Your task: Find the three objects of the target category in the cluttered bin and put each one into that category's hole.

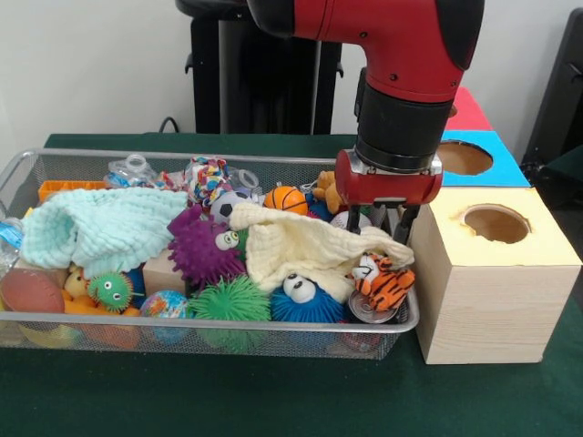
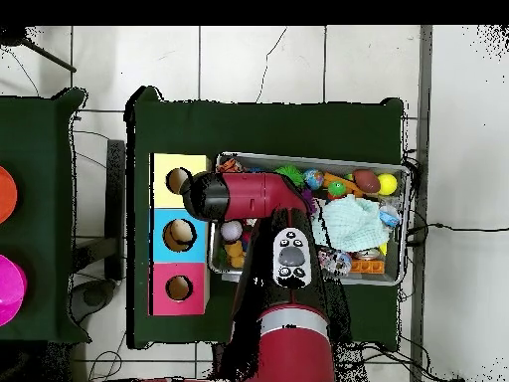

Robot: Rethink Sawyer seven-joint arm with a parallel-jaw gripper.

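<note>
One mesh bin (image 1: 18, 173) holds the whole jumble, and from its left end come a mint cloth (image 1: 100, 228), a green spiky ball (image 1: 111, 289), a purple spiky ball (image 1: 202, 248), a cream cloth (image 1: 305, 248), a blue googly-eyed ball (image 1: 296, 296) and a toy tiger (image 1: 383, 278) at the right end. The hand (image 1: 390, 218) hangs over that right end, just above the cream cloth and beside the tiger; its fingers are spread wide and pinching nothing. Which category is wanted is not shown. If soft animals, the tiger is the nearest candidate.

To do the step well, I judge the hand should come straight down on one toy only, clear of the cloth, since a snagged cloth would drag neighbours along. Lift high enough to pass the bin wall before swinging right.

Right of the bin stands a row of boxes: the yellow-topped box (image 1: 496, 264) touching it, then a blue box (image 1: 478, 157) and a red box (image 1: 466, 111), each with one hole. Everything sits on a dark green worktop (image 1: 273, 391); in the overhead view the floor (image 2: 258, 60) is pale tile with cables trailing.
</note>
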